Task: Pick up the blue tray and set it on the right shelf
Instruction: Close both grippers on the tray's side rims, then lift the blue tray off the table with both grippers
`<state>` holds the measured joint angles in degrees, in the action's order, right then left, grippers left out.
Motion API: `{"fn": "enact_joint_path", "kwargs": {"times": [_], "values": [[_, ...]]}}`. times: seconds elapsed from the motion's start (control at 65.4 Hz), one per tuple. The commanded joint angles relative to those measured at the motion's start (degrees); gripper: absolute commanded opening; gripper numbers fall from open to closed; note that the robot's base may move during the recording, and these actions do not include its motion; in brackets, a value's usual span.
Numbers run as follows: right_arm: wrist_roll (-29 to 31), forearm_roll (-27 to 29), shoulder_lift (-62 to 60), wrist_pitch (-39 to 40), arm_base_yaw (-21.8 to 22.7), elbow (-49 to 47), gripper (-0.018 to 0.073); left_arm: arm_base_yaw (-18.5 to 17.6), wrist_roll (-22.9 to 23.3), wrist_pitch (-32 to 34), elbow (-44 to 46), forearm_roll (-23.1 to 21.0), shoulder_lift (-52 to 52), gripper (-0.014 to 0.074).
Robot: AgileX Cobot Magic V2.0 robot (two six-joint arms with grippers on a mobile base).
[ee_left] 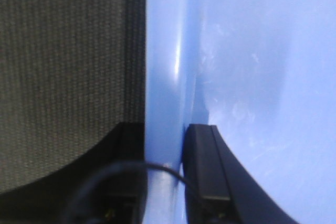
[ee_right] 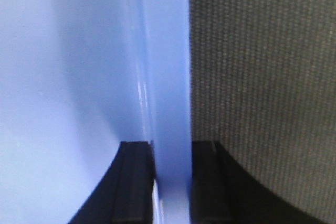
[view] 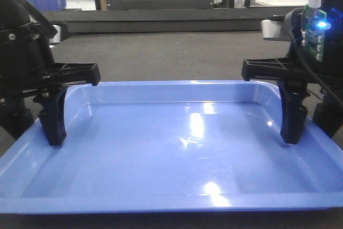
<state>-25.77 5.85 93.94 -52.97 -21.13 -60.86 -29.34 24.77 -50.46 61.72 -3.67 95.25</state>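
Dark carpeted table (view: 177, 52) carries the blue tray (view: 177, 154), lying flat and holding nothing but glare. The left hand (ee_left: 164, 135) is clenched on the tray's left wall, one finger inside and one outside. The right hand (ee_right: 172, 148) pinches the right wall likewise. The grasp looks made, so an even, level lift by both arms should come next. The right shelf is not in view.

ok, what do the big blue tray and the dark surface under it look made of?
Large shallow blue tray: likely moulded plastic, glossy; sharp light glints on its floor. Dark table surface: likely carpet or woven fabric, matte; wrist views show ribbed weave.
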Motion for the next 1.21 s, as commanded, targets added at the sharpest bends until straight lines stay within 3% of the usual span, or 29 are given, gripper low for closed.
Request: {"fn": "enact_joint_path", "kwargs": {"times": [0.0, 0.382, 0.917, 1.192], "values": [[-0.08, -0.32, -3.89, -0.3, -0.09, -2.75, 0.0156, -0.23, 0.14, -2.25, 3.6, 0.47, -3.2, 0.0052], [-1.42, -0.32, -16.71, -3.66, -0.09, -3.74, 0.0156, -0.91, 0.9, -10.46, 6.36, 1.05, -14.89, 0.0053], [-9.32, -1.59, -32.41, -2.42, -6.24, 10.94, 0.0156, -17.82, 24.19, -11.75, -7.02, 12.12, -26.72, 0.0056], [-10.53, -3.49, -33.56, -5.09, -7.02, 11.02, 0.0158, -19.44, 24.64, -12.2, -7.28, 12.03, -26.72, 0.0055]]}}
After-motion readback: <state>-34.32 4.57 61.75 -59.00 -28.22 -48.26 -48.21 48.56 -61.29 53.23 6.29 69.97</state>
